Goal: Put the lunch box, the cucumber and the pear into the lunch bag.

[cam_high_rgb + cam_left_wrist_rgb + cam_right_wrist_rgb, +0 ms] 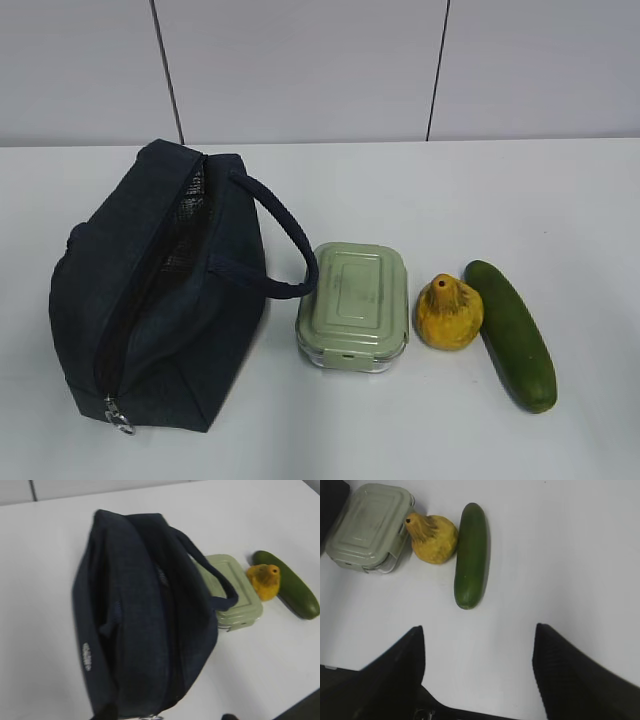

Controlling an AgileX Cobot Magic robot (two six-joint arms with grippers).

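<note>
Lunch bag (160, 290) at table left, zipper partly parted. Lunch box (353, 305), pear (449, 312), cucumber (510, 333) in row to right; 0 of 3 packed. Right gripper (477, 645) spread wide, empty. Left gripper open; how far, cannot tell. Widen bag mouth before loading; insert lunch box flat.

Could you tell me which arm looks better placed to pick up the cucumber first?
Probably the right: its open gripper hangs well short of the cucumber, with bare table between. The left wrist view looks mainly onto the lunch bag.

Right pincer (479, 645): two broad black fingers (400, 670) (finely ribbed inner faces), tapering to blunt tips.
</note>
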